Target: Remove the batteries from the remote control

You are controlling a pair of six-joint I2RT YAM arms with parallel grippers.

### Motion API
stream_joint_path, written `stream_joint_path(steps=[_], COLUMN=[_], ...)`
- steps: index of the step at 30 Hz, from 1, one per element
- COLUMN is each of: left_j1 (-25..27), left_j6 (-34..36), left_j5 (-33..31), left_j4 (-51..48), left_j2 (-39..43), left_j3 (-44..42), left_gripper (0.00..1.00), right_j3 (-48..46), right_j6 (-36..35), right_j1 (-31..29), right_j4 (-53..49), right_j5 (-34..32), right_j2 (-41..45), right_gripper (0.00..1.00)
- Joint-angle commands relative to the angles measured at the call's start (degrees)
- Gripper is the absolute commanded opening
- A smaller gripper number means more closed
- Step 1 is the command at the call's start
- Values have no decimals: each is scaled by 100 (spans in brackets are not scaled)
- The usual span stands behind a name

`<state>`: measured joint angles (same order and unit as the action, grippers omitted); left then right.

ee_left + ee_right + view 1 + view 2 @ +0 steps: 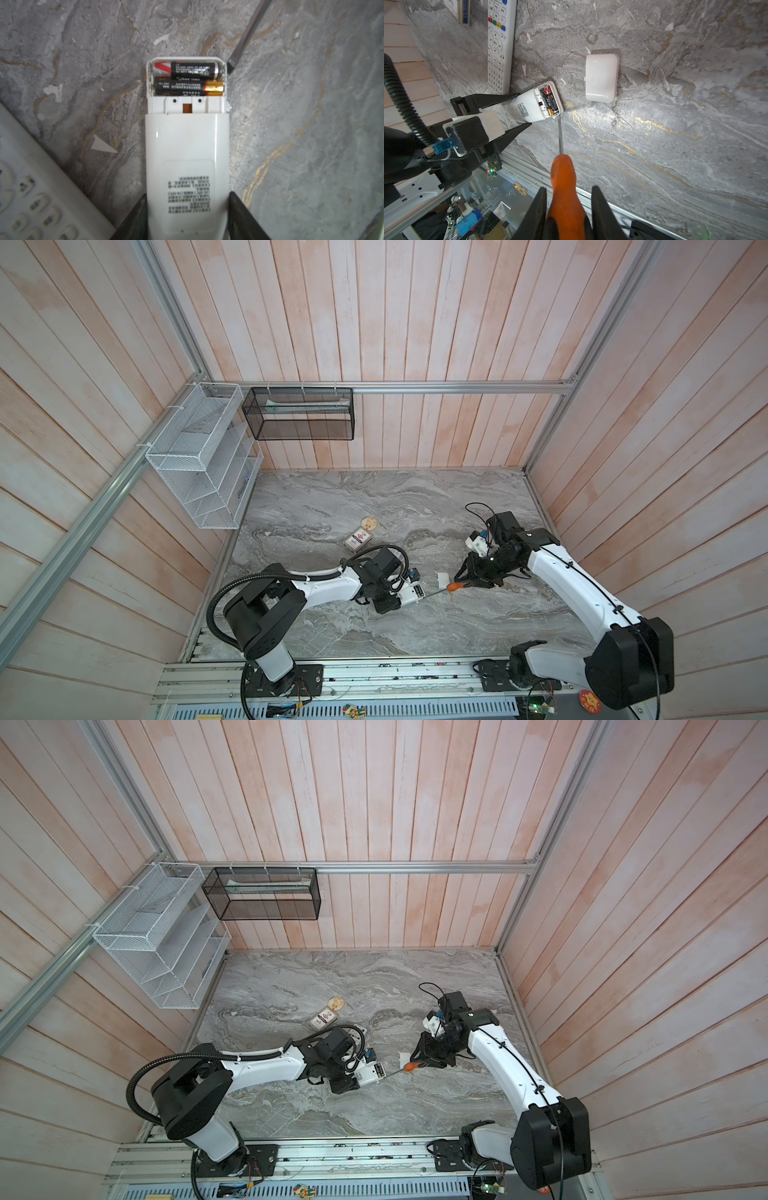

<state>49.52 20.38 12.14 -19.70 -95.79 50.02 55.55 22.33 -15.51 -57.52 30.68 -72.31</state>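
Note:
My left gripper is shut on the white remote control, which lies back side up on the marble table. Its battery bay is uncovered, and two batteries lie side by side in it, one with a golden end. My right gripper is shut on the orange handle of a screwdriver. The screwdriver's thin shaft reaches to the outer corner of the bay, beside the golden end; I cannot tell whether it touches. In both top views the remote and the screwdriver meet mid-table.
The white battery cover lies on the table just beyond the remote. A second, longer remote lies beside my left gripper. A small card box and a round disc sit farther back. Mesh baskets hang on the walls.

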Motion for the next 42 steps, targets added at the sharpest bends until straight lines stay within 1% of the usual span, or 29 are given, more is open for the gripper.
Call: stream_joint_path(steps=[1,21,30,42], left_j1=[-26,-30,-22,-26], left_j6=[55,-25,-104,-198], left_j5=[64,19,30,73], left_j4=[-389,-346,-352,-415], left_j2=[3,25,25,-70], left_j3=[-182,-221,-187,-56], left_gripper=[27,27,27,27], right_j3=[210,316,135,18], right_j6=[-31,-107,-105,233], right_j1=[4,5,6,-5], right_j4=[-136,-229,7,412], right_j5=[-27,-50,-14,189], right_j2=[20,-55,-125,-18], right_gripper=[5,5,5,5])
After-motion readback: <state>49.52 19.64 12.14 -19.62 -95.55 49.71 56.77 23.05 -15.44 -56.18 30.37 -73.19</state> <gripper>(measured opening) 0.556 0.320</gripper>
